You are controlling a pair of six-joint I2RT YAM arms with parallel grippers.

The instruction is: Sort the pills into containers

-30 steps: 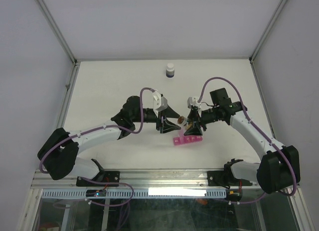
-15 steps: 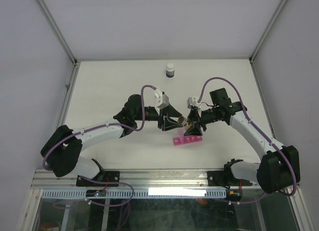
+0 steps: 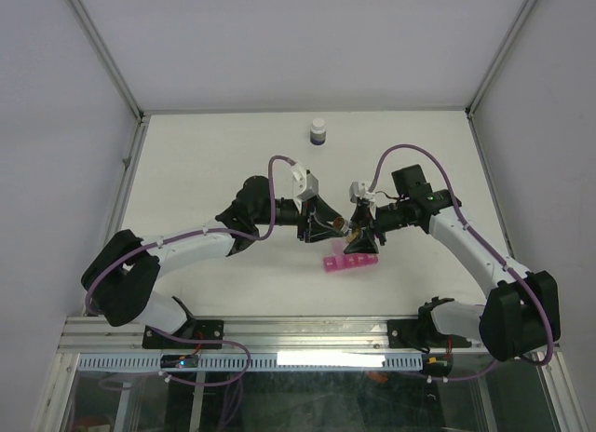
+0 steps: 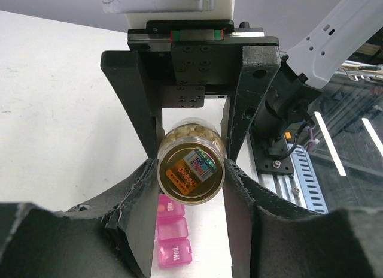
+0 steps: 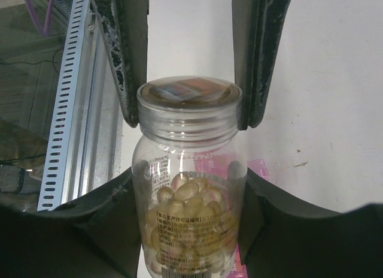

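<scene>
Though indistinct overhead, pills [image 5: 187, 207] distinct wristward.

Glossy clear bottle [image 5: 188, 218], translucent plastic organiser [image 4: 173, 242]

Both arms look alike: the left arm [image 3: 182, 249] and the right arm [image 3: 470, 246] have smooth white shells between bulky black joints. A thin purple cable [image 3: 272, 185] runs along each, and a small white block [image 3: 304, 184] sits at each wrist. The left gripper [image 4: 191, 173] has thick matt black fingers [image 4: 134, 224] with a rough, grainy surface. The right gripper [image 5: 188, 188] carries a black plate [image 4: 194, 74] dotted with round screws, under a rail [image 4: 194, 34] striped green and red.
</scene>
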